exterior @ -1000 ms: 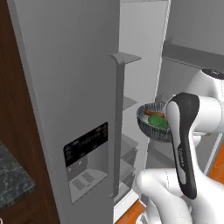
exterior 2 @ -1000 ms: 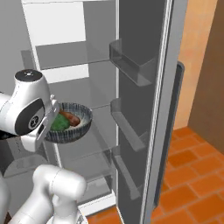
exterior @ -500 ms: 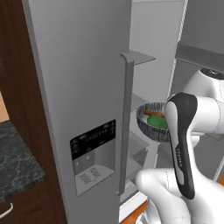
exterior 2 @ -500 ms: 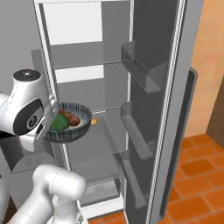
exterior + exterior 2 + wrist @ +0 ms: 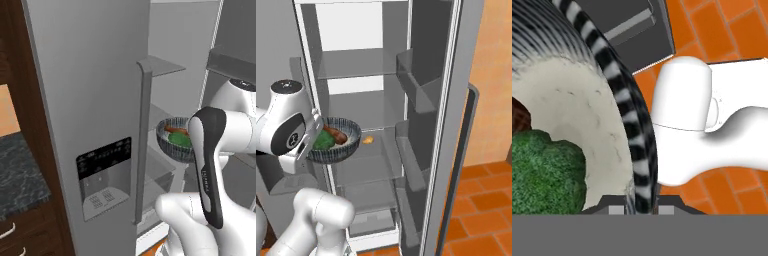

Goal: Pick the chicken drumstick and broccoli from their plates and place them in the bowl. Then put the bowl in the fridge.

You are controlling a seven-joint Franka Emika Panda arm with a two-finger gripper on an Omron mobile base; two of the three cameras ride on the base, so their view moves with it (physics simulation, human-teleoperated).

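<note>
My gripper point(image 5: 641, 207) is shut on the rim of the dark grey ribbed bowl point(image 5: 624, 107), one fingertip on each side of the wall. Inside it lie the green broccoli point(image 5: 543, 172) and the reddish-brown chicken drumstick point(image 5: 519, 118). In the right base view the bowl point(image 5: 338, 149) hangs in front of the open fridge point(image 5: 368, 70), level with its middle shelf point(image 5: 363, 162), with the broccoli point(image 5: 321, 141) and the drumstick point(image 5: 337, 134) in it. From the left the bowl point(image 5: 172, 142) shows behind my arm, past the fridge's shut door point(image 5: 90, 100). The plates are out of view.
A small orange item point(image 5: 368, 140) lies on the fridge shelf behind the bowl. The fridge's open right door point(image 5: 428, 85) with its bins stands to the right. A bar handle point(image 5: 143, 145) and a dispenser panel point(image 5: 105, 175) are on the shut door. A dark counter point(image 5: 20, 180) lies at left.
The whole picture has shifted in both base views, so the base has moved and now faces the fridge's inside more squarely. The bowl stays held in the gripper.
</note>
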